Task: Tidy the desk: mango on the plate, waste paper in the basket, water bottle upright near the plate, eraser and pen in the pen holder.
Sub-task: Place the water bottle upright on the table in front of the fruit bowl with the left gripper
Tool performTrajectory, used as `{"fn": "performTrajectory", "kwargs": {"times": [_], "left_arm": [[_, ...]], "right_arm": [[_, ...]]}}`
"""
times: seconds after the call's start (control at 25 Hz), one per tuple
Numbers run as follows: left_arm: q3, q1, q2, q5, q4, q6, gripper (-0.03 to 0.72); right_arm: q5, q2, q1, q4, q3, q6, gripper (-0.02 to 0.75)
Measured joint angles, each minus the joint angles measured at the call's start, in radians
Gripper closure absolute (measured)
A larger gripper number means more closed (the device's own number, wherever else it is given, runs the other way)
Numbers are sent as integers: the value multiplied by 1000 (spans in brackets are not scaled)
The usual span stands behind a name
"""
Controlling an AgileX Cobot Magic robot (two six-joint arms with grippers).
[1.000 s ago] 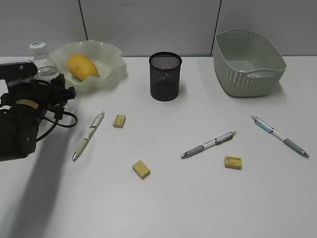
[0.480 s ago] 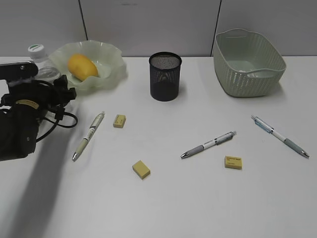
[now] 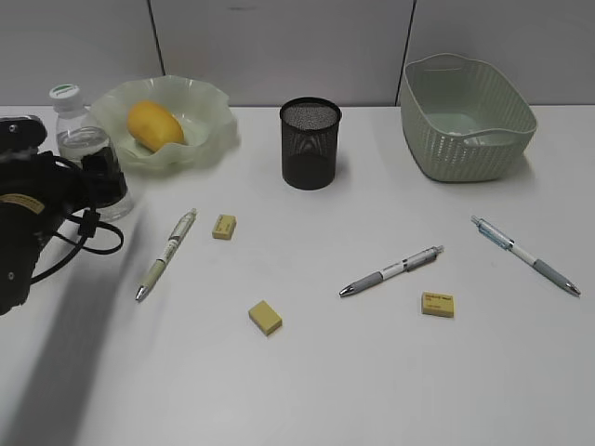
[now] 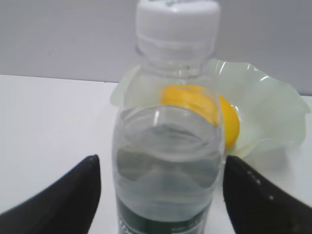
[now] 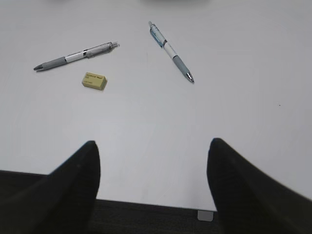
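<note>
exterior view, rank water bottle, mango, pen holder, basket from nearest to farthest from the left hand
1. The water bottle, standing upright between the left hand's fingers at far left.
2. The mango, on the plate just behind and to the right of the bottle.
3. The pen holder, at the middle back.
4. The basket, at the far right back corner.

Left gripper (image 4: 158, 195) moved slightly leftward, around the water bottle (image 3: 88, 149) (standing upright), jaws spread wider

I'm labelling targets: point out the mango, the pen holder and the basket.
mango (image 3: 154, 124), exterior view, middle of the fruit.
pen holder (image 3: 310, 153), exterior view, mesh side wall.
basket (image 3: 463, 153), exterior view, woven front wall.
</note>
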Motion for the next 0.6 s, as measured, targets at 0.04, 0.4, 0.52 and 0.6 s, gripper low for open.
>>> {"fn": "performTrajectory", "kwargs": {"times": [0.04, 0.4, 0.52, 0.6], "left_arm": [[19, 0, -16, 8, 11, 0, 95], [91, 0, -205, 298, 132, 0, 95], [83, 0, -332, 536, 201, 0, 96], [47, 0, -416, 754, 238, 0, 96]], "right_arm": [[0, 0, 0, 0, 0, 0, 196], [0, 0, 0, 0, 0, 0, 196], [0, 0, 0, 0, 0, 0, 196], [0, 0, 0, 0, 0, 0, 196]]}}
